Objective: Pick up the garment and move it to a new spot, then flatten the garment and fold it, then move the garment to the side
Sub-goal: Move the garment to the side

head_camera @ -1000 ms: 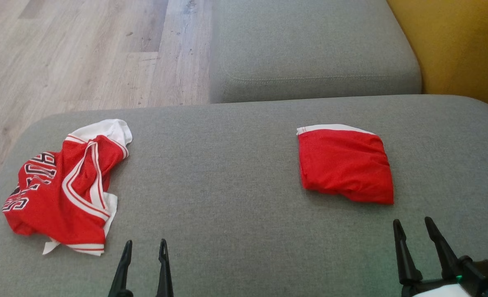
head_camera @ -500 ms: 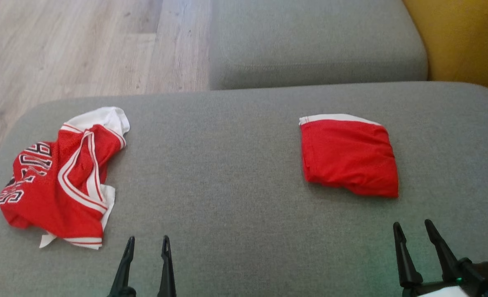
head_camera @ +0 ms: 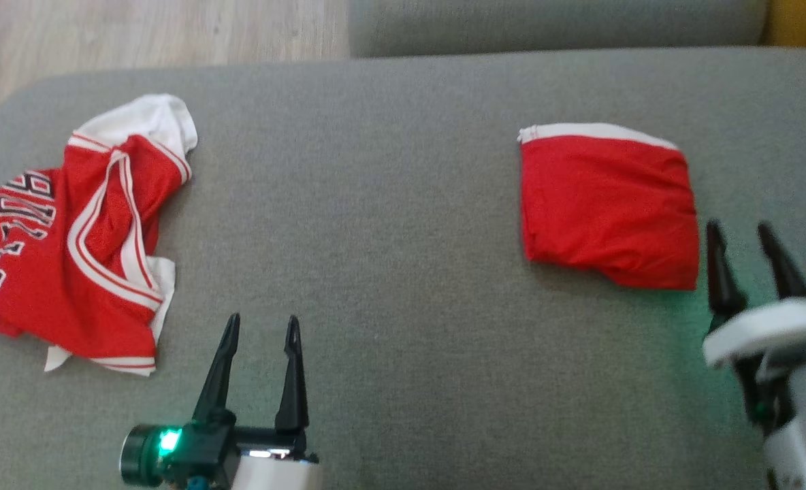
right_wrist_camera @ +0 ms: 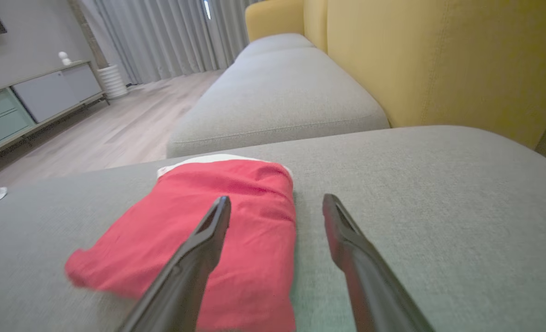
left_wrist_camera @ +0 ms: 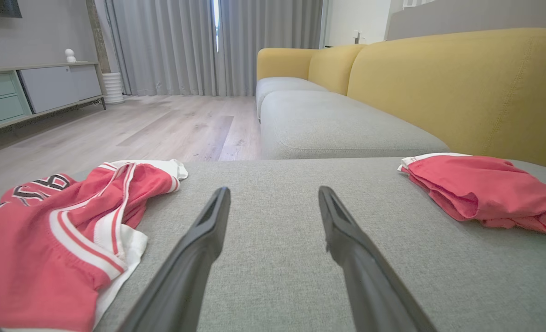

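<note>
A crumpled red and white jersey garment with black lettering lies at the left end of the grey sofa cushion. It also shows in the left wrist view. A folded red garment with a white edge lies flat on the right. My left gripper stands open over bare cushion, to the right of the jersey, holding nothing. My right gripper is open just right of the folded garment's near corner, its left finger over the red cloth.
A second grey seat cushion lies beyond the first, with a yellow backrest along the right. Wooden floor runs past the far left edge, with a low cabinet and curtains behind. Bare cushion separates the two garments.
The head camera has tilted down, shifting the whole picture. Both arms have reached forward; the right gripper now stands beside the folded garment's right edge. Both garments lie as before.
</note>
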Motion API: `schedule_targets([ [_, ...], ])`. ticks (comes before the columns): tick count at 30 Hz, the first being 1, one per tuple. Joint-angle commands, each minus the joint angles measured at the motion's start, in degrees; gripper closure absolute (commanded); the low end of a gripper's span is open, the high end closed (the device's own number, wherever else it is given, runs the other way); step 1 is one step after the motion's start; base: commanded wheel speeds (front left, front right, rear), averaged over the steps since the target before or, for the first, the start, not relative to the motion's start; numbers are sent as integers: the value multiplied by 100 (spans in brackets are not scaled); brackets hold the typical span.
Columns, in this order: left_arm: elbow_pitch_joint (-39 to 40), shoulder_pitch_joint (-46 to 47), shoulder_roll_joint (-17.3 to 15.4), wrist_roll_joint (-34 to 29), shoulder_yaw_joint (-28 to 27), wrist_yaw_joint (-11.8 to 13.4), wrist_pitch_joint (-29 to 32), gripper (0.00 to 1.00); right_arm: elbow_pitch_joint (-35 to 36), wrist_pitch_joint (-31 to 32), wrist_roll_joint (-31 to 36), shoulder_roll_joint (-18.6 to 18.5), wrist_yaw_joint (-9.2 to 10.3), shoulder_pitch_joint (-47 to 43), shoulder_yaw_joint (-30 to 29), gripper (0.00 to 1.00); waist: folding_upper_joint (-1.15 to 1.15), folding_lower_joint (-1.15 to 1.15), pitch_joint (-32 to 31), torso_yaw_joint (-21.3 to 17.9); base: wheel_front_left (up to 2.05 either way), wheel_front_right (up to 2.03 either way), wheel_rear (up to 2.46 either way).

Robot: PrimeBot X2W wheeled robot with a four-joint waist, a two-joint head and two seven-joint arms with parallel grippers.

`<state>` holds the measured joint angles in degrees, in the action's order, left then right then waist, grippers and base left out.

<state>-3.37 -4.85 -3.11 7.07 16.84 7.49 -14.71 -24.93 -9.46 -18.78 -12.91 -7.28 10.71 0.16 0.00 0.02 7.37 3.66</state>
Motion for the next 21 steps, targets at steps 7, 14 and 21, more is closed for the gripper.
schedule_targets([
  [7,232,565,24,-19,55,23,-29,0,-804,945,-1176,-573,-21,1143,220,0,0,-2,573,196,0,0,0],
  [14,236,788,24,-14,106,129,-29,0,-1103,1366,-2056,-915,-21,1517,716,0,0,-2,841,283,0,0,0],
  [21,203,928,24,46,204,223,-29,0,-1184,1540,-2553,-1061,-21,1683,1300,100,0,-2,1007,256,0,0,0],
])
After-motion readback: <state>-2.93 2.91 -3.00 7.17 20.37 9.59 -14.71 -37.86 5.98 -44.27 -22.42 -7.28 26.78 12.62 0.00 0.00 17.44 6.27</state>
